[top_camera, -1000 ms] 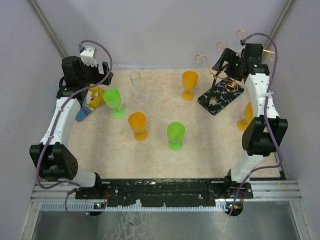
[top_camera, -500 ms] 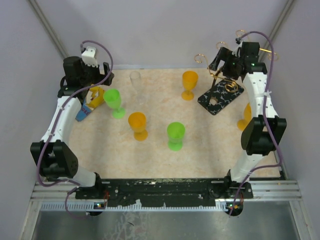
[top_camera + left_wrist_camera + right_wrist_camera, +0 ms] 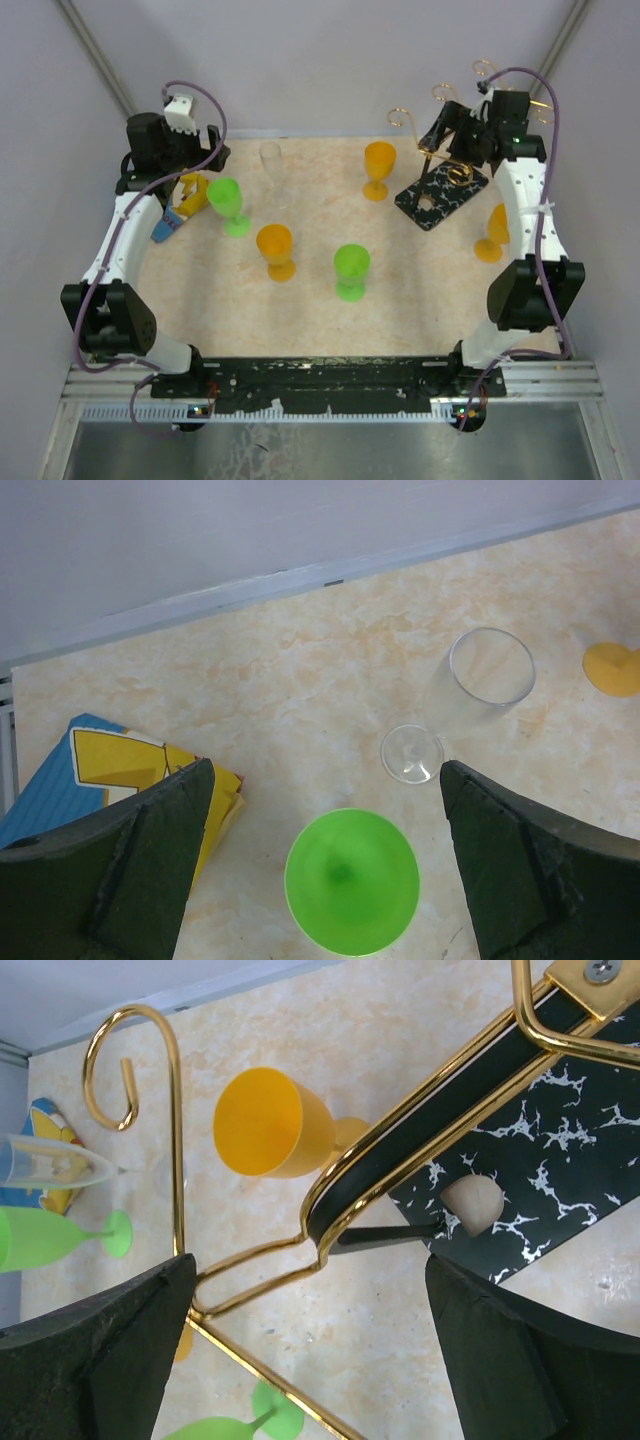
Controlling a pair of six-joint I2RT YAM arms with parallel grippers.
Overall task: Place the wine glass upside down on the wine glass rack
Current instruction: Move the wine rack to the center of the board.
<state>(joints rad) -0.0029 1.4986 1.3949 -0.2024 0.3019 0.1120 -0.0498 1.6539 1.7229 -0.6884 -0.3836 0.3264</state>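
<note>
Several wine glasses stand upright on the table: a clear one (image 3: 271,160), green ones (image 3: 228,204) (image 3: 351,270) and orange ones (image 3: 379,168) (image 3: 275,250). My left gripper (image 3: 203,158) hangs open over the back-left green glass (image 3: 351,880), its fingers well apart on either side and touching nothing. The clear glass (image 3: 478,683) stands just beyond. The wine glass rack (image 3: 441,192), gold wire on a black marbled base (image 3: 560,1160), stands at the back right. My right gripper (image 3: 310,1295) is open at the rack, with a gold wire arm (image 3: 260,1260) showing between its fingers.
A blue and yellow box (image 3: 180,205) lies at the back left beside the green glass. A third orange glass (image 3: 492,232) stands at the right edge, close to the right arm. Grey walls close in the table at the back and both sides.
The right arm's elbow has swung outward to the right and nearer, uncovering more of the orange glass at the right edge. Its gripper shifted slightly at the rack. The left arm is still.
</note>
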